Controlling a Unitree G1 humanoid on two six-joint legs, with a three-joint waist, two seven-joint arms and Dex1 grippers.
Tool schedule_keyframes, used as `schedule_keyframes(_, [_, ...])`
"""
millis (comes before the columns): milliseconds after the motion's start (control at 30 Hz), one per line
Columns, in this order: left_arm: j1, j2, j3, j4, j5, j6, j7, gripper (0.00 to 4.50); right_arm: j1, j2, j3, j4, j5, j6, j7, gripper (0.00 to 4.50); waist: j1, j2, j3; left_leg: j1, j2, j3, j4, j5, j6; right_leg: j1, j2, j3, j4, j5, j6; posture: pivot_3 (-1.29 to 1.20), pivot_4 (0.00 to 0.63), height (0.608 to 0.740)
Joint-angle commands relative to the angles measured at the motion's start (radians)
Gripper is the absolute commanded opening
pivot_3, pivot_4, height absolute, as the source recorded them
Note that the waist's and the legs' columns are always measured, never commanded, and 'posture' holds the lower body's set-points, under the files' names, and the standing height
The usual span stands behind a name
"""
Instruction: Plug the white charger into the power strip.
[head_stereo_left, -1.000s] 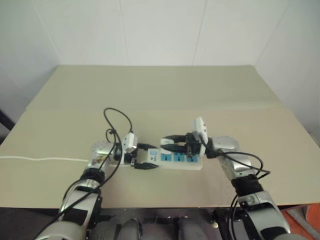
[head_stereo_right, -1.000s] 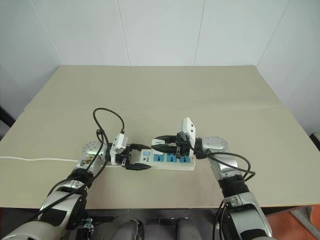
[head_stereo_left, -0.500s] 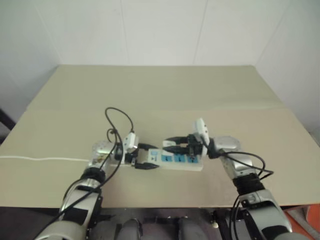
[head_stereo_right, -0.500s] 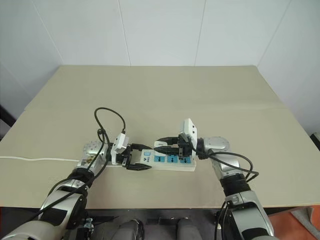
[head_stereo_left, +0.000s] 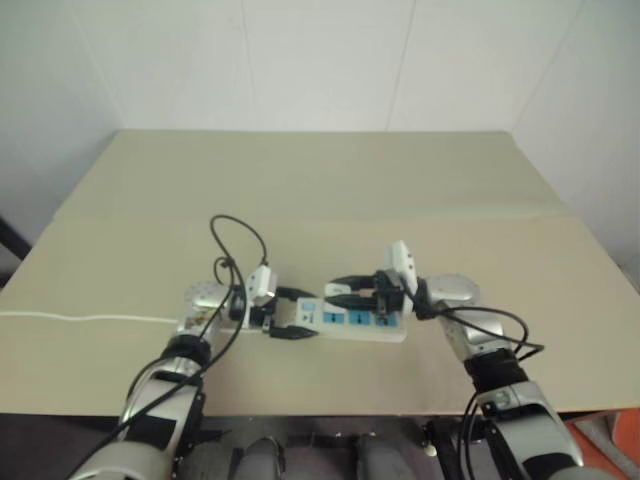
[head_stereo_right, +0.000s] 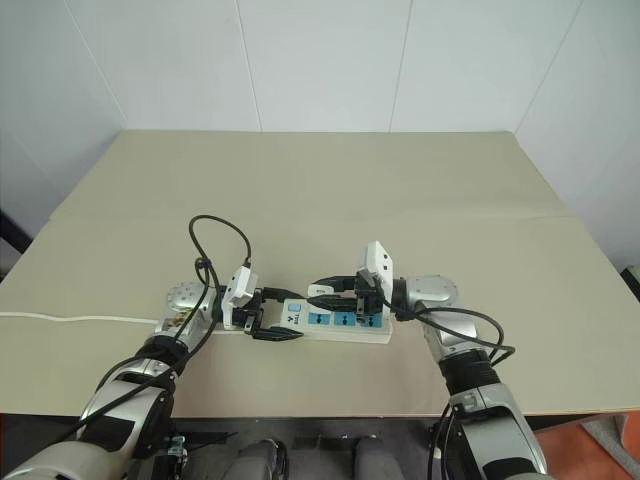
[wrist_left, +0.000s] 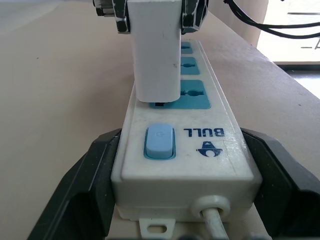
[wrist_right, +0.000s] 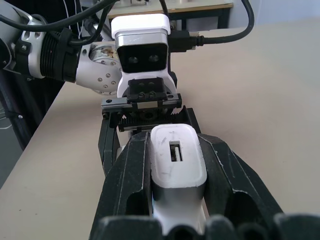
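Mid-frame on the desk (head_stereo_right: 400, 190), the right end effector (wrist_right: 177, 175) pinches the white charger (wrist_left: 156, 50), hiding its prongs above the power strip (wrist_left: 185, 160); the left end effector (wrist_left: 175, 200) clamps the strip's switch end.

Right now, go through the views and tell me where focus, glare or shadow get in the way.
Left eye view: soft overall, hazy, the power strip loses detail. Right eye view: crisper, even light, no glare. Left wrist view: white charger and switch sharp, bright washed-out patch at the far corner. Right wrist view: charger top sharp, black fingers nearest the lens blurred.
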Motion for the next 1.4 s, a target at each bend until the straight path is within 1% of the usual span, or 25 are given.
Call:
schedule_keyframes(33, [0.000, 0.013, -0.016, 0.003, 0.021, -0.002, -0.015, 3.27, 0.022, -0.004, 0.033, 0.045, -0.055, -0.031, 0.003, 1.12, 0.000, 0.000, 0.000, 0.000, 0.000, 0.000, 0.000, 0.000, 0.000, 0.000, 0.000, 0.000, 0.000, 0.000, 0.000, 0.00, 0.150, 0.740])
schedule_keyframes(233, [0.002, 0.017, -0.020, -0.003, 0.020, 0.000, -0.016, 3.27, 0.033, -0.001, 0.078, 0.083, -0.110, -0.056, -0.026, 1.12, -0.001, -0.002, -0.002, 0.001, 0.000, 0.000, 0.000, 0.000, 0.000, 0.001, 0.000, 0.000, 0.000, 0.000, 0.000, 0.00, 0.150, 0.740])
schedule_keyframes(367, [0.005, 0.023, -0.029, -0.009, 0.014, 0.008, -0.016, 3.27, 0.023, -0.002, 0.094, 0.088, -0.111, 0.005, -0.031, 1.12, -0.003, -0.004, -0.004, 0.002, 0.001, 0.000, 0.000, 0.000, 0.000, 0.002, 0.000, 0.000, 0.000, 0.000, 0.000, 0.00, 0.150, 0.740])
schedule_keyframes(533, [0.008, 0.026, -0.035, -0.012, 0.010, 0.011, -0.016, 3.27, 0.019, -0.002, 0.093, 0.093, -0.104, 0.028, -0.032, 1.12, -0.004, -0.005, -0.006, 0.004, 0.001, 0.000, 0.000, 0.000, 0.000, 0.003, 0.001, 0.000, 0.000, 0.000, 0.001, 0.00, 0.150, 0.740])
schedule_keyframes(700, [0.008, 0.026, -0.032, -0.012, 0.010, 0.012, -0.016, 3.27, 0.031, 0.004, 0.074, 0.079, -0.092, -0.010, -0.039, 1.12, -0.005, -0.006, -0.007, 0.004, 0.001, 0.000, 0.000, 0.000, 0.000, 0.003, 0.001, 0.000, 0.000, -0.001, 0.001, 0.00, 0.150, 0.740])
schedule_keyframes(767, [0.009, 0.026, -0.032, -0.012, 0.011, 0.011, -0.016, 3.27, 0.036, 0.004, 0.065, 0.073, -0.083, -0.044, -0.023, 1.84, -0.004, -0.006, -0.008, 0.004, 0.001, 0.000, 0.000, 0.000, 0.000, 0.003, 0.001, 0.000, 0.000, -0.001, 0.001, 0.00, 0.150, 0.740])
schedule_keyframes(800, [0.008, 0.026, -0.032, -0.012, 0.010, 0.010, -0.016, 3.27, 0.037, 0.004, 0.062, 0.073, -0.083, -0.059, -0.019, 2.03, -0.002, -0.007, -0.008, 0.004, 0.001, 0.000, 0.000, 0.000, 0.000, 0.003, 0.001, 0.000, 0.000, -0.001, 0.001, 0.00, 0.150, 0.740])
schedule_keyframes(833, [0.008, 0.026, -0.032, -0.011, 0.010, 0.010, -0.016, 3.27, 0.040, 0.006, 0.058, 0.073, -0.084, -0.079, -0.015, 2.38, -0.003, -0.007, -0.008, 0.003, 0.001, 0.000, 0.000, 0.000, 0.000, 0.002, 0.001, 0.000, 0.000, -0.001, 0.001, 0.00, 0.150, 0.740])
schedule_keyframes(867, [0.008, 0.027, -0.032, -0.011, 0.010, 0.010, -0.016, 3.27, 0.042, 0.006, 0.055, 0.074, -0.087, -0.095, -0.013, 2.63, -0.003, -0.007, -0.008, 0.002, 0.001, 0.001, 0.000, 0.000, 0.000, 0.001, 0.001, 0.000, 0.000, -0.001, 0.001, 0.00, 0.150, 0.740])
schedule_keyframes(1067, [0.003, 0.024, -0.030, -0.005, 0.011, 0.010, -0.016, 3.27, 0.047, 0.002, 0.046, 0.080, -0.095, -0.139, -0.005, 4.48, -0.002, -0.007, -0.008, 0.002, 0.001, 0.000, 0.000, 0.000, 0.000, 0.002, 0.001, 0.000, 0.000, -0.001, 0.001, 0.00, 0.150, 0.740])
schedule_keyframes(1167, [-0.009, 0.026, -0.038, 0.001, 0.020, 0.032, -0.015, 3.27, 0.045, -0.003, 0.043, 0.082, -0.097, -0.148, -0.006, 4.48, -0.002, -0.007, -0.008, 0.002, 0.001, 0.000, 0.000, 0.000, 0.000, 0.002, 0.001, 0.000, 0.000, -0.001, 0.001, 0.00, 0.150, 0.740])
schedule_keyframes(1233, [-0.015, 0.028, -0.038, -0.004, 0.012, 0.047, -0.016, 4.00, 0.045, -0.007, 0.039, 0.080, -0.099, -0.152, -0.010, 4.50, -0.001, -0.007, -0.008, 0.002, 0.001, 0.000, 0.000, 0.000, 0.000, 0.002, 0.001, 0.000, 0.000, -0.001, 0.001, 0.00, 0.150, 0.740])
schedule_keyframes(1300, [-0.013, 0.032, -0.039, -0.027, -0.016, 0.053, -0.016, 4.49, 0.046, -0.014, 0.034, 0.075, -0.096, -0.150, -0.007, 4.50, -0.001, -0.007, -0.008, 0.002, 0.001, 0.000, 0.000, 0.000, 0.000, 0.002, 0.001, 0.000, 0.000, -0.001, 0.001, 0.00, 0.150, 0.740])
schedule_keyframes(1367, [-0.006, 0.051, -0.050, -0.057, -0.036, 0.051, -0.016, 4.49, 0.047, -0.025, 0.027, 0.064, -0.090, -0.145, -0.005, 4.50, -0.001, -0.007, -0.008, 0.002, 0.001, 0.000, 0.000, 0.000, 0.000, 0.001, 0.001, 0.000, 0.000, -0.001, 0.001, 0.00, 0.150, 0.740])
schedule_keyframes(1400, [0.005, 0.076, -0.065, -0.097, -0.048, 0.046, -0.016, 4.49, 0.050, -0.038, 0.020, 0.048, -0.082, -0.138, 0.000, 4.50, -0.001, -0.007, -0.008, 0.001, 0.001, 0.000, 0.000, 0.000, 0.000, 0.001, 0.001, 0.000, 0.000, -0.001, 0.001, 0.00, 0.150, 0.740])
